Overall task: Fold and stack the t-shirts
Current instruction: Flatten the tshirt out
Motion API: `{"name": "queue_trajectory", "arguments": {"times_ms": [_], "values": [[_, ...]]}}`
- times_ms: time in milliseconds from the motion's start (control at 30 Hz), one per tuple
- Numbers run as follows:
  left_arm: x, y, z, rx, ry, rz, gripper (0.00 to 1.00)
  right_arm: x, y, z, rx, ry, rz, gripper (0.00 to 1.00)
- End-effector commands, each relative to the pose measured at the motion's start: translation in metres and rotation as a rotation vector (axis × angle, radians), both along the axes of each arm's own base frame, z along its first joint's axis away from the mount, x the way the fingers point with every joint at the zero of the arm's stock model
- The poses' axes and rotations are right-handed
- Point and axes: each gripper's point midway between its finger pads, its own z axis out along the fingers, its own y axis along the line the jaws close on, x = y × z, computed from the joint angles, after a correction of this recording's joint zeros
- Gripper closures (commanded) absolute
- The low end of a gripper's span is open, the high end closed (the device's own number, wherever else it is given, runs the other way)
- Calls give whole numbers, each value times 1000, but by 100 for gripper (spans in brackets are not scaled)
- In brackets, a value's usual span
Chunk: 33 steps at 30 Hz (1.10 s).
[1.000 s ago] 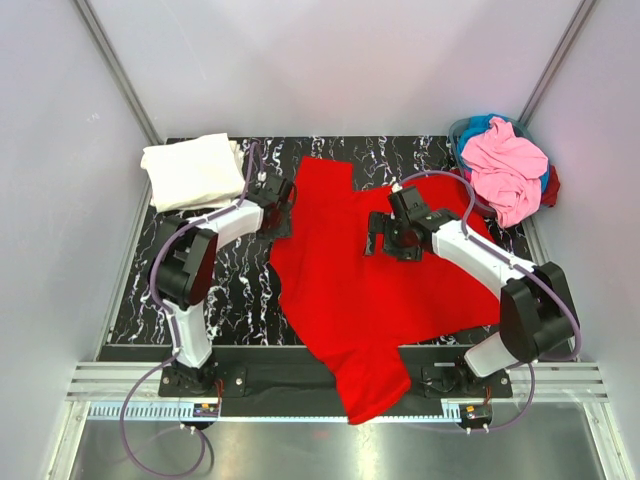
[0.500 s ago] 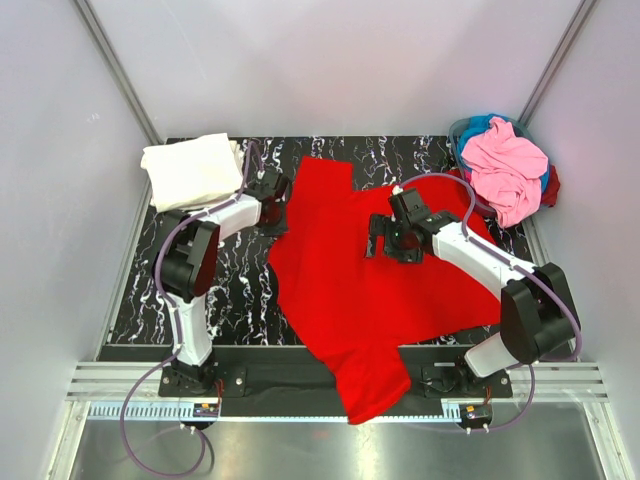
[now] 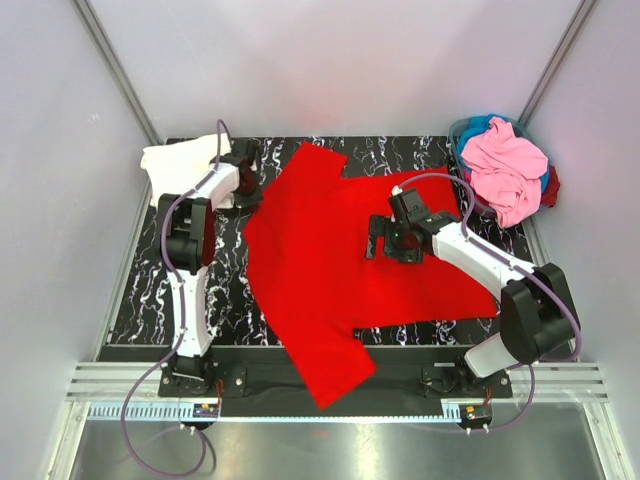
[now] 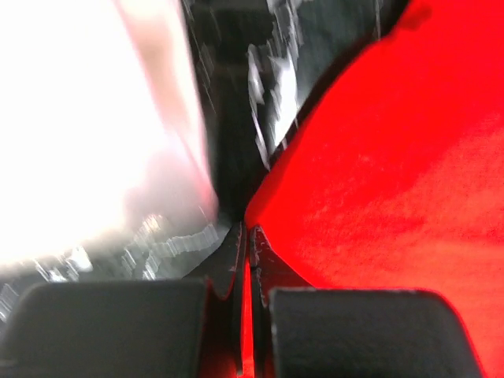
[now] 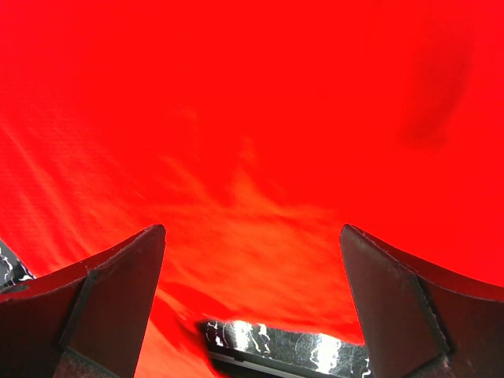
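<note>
While left pincer [image 4: 244, 240] is clamped on edge of red shirt [image 3: 320, 270], right pincer [image 5: 250, 236] hangs apart over it. Thin bite may slip. Pulling could also snag white shirt [image 3: 170, 162] just beside.

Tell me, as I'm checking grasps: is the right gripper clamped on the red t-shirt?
No, the right gripper has its fingers spread wide apart, with the red t-shirt lying unpinched beyond them.

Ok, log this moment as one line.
left gripper: shut on red t-shirt edge | right gripper: open over red t-shirt | cream-white t-shirt: far left | pink t-shirt: heaped far right
</note>
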Motion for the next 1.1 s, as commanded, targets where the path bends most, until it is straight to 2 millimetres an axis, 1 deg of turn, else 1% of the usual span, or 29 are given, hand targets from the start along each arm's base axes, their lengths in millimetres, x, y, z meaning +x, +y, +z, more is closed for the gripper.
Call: {"name": "queue_trajectory", "arguments": {"times_ms": [0, 33, 67, 100, 133, 167, 200, 267, 300, 333, 400, 433, 533, 567, 600, 633, 667, 700, 733, 767, 800, 833, 867, 900, 933, 967, 1000, 1033, 1067], "values": [[19, 8, 12, 39, 12, -48, 100, 7, 4, 16, 17, -54, 10, 0], [33, 9, 24, 53, -26, -53, 100, 7, 4, 16, 16, -58, 12, 0], [32, 12, 16, 71, 7, -54, 100, 8, 4, 16, 16, -60, 12, 0], [44, 13, 27, 81, -28, -64, 100, 7, 4, 15, 16, -54, 11, 0], [48, 15, 28, 88, -29, -64, 100, 7, 5, 14, 18, -52, 13, 0], [46, 20, 21, 96, 0, -62, 100, 7, 5, 13, 19, -48, 14, 0], [53, 20, 28, 95, -19, -61, 100, 7, 5, 13, 18, -48, 16, 0], [54, 27, 25, 113, -7, -57, 100, 6, 4, 12, 13, -44, 14, 0], [55, 28, 29, 121, -15, -59, 100, 6, 4, 11, 11, -40, 14, 0], [55, 31, 30, 134, -15, -57, 97, 6, 3, 12, 9, -44, 12, 0], [49, 34, 36, 148, -10, -53, 86, 5, 2, 13, 8, -48, 10, 0], [49, 33, 53, 142, -45, -48, 66, 5, 1, 15, 3, -51, 7, 0], [34, 35, 67, 151, -49, -27, 46, 8, -2, 25, -9, -71, -1, 0], [29, 34, 95, 149, -97, -19, 39, 7, -2, 31, -9, -76, 1, 0], [12, 35, 89, 147, -66, -13, 36, 7, -3, 35, -7, -80, -1, 0], [2, 33, 95, 143, -70, -10, 34, 9, -11, 42, -33, -105, -25, 0], [-7, 27, 131, 120, -163, -7, 31, 9, -13, 48, -40, -120, -32, 0], [-32, 25, 115, 116, -117, -9, 27, 10, -16, 53, -44, -140, -47, 0], [-46, 22, 121, 123, -133, -11, 26, 8, -25, 62, -63, -170, -75, 0], [-62, 9, 151, 106, -215, -26, 25, 6, -30, 64, -75, -180, -88, 0], [-88, 5, 135, 103, -171, -32, 24, 5, -34, 68, -80, -198, -97, 0], [-103, -2, 136, 90, -175, -41, 24, 3, -41, 79, -81, -239, -120, 0], [-126, -15, 153, 62, -214, -61, 24, -3, -47, 77, -96, -241, -135, 0], [-155, -20, 131, 42, -159, -56, 24, -5, -52, 79, -98, -254, -152, 0], [-173, -28, 127, 18, -159, -73, 24, -9, -59, 89, -96, -293, -185, 0], [-195, -46, 139, -48, -209, -113, 24, -15, -65, 84, -103, -289, -205, 0], [-225, -50, 110, -80, -142, -96, 24, -18, -69, 85, -87, -296, -247, 0], [-243, -60, 105, -134, -130, -116, 25, -24, -75, 93, -75, -322, -279, 0], [-263, -77, 112, -199, -171, -170, 25, -29, -78, 90, -71, -319, -291, 0]]}}
